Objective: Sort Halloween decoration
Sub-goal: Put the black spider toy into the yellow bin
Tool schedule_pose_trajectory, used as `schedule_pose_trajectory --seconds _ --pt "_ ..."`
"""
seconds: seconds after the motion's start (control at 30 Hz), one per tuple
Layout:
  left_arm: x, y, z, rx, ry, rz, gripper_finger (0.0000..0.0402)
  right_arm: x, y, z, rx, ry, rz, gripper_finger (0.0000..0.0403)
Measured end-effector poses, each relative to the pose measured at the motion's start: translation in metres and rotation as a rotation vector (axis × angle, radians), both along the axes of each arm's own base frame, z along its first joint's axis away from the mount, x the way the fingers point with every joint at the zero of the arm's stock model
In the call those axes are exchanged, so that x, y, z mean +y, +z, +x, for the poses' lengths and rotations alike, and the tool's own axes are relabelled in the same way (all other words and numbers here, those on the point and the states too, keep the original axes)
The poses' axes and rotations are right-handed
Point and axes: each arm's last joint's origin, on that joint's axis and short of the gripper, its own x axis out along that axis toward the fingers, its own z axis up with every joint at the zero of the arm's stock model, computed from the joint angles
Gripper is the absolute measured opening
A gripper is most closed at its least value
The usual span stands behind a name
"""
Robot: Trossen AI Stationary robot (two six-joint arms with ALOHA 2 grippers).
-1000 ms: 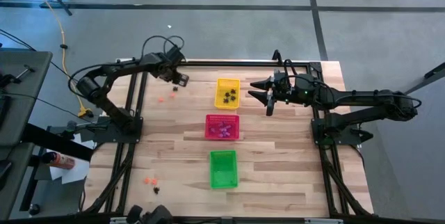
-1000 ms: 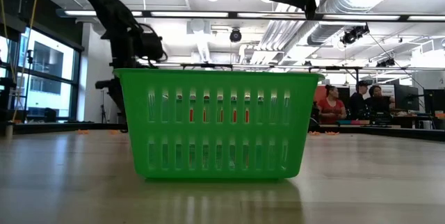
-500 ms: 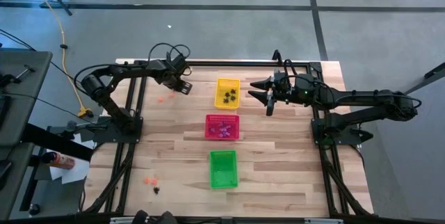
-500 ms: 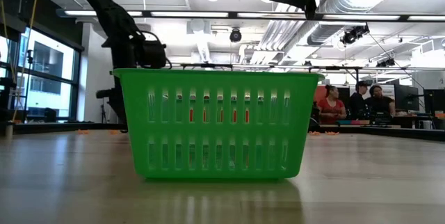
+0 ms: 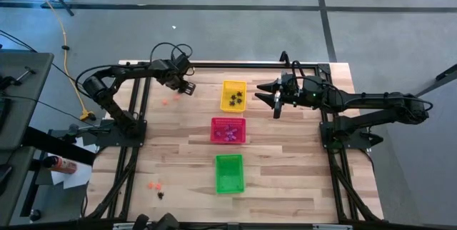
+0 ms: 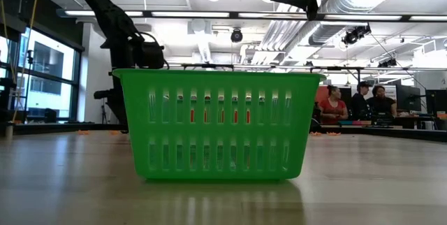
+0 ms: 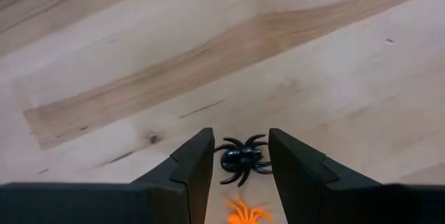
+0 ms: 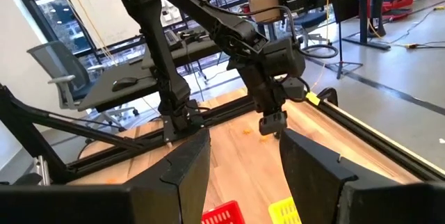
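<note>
Yellow basket (image 5: 233, 95) holding black trinkets (image 5: 236, 98), red basket (image 5: 228, 130) purple ones, left end effector (image 7: 240, 156) spread around black spider (image 7: 241, 159), right end effector (image 5: 273, 98) spread.

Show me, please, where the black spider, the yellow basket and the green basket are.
black spider (image 7: 241, 160): left wrist view, on its body.
yellow basket (image 5: 226, 85): high view, on its rim.
green basket (image 6: 218, 124): low view, on its front wall.

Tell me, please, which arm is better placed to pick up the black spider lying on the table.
The left. Its gripper is open, with the black spider between its fingers and an orange trinket close beside it. The right gripper hangs open beyond the yellow basket, away from the loose trinkets.
</note>
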Motion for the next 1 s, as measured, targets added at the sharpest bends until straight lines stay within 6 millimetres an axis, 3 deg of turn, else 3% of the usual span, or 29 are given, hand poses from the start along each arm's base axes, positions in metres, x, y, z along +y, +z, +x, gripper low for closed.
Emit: schedule_pose_trajectory --seconds 1.0 --pt "-0.008 -0.020 -0.010 -0.071 0.019 -0.050 0.0129 0.000 0.000 0.000 0.000 0.000 0.001 0.0169"
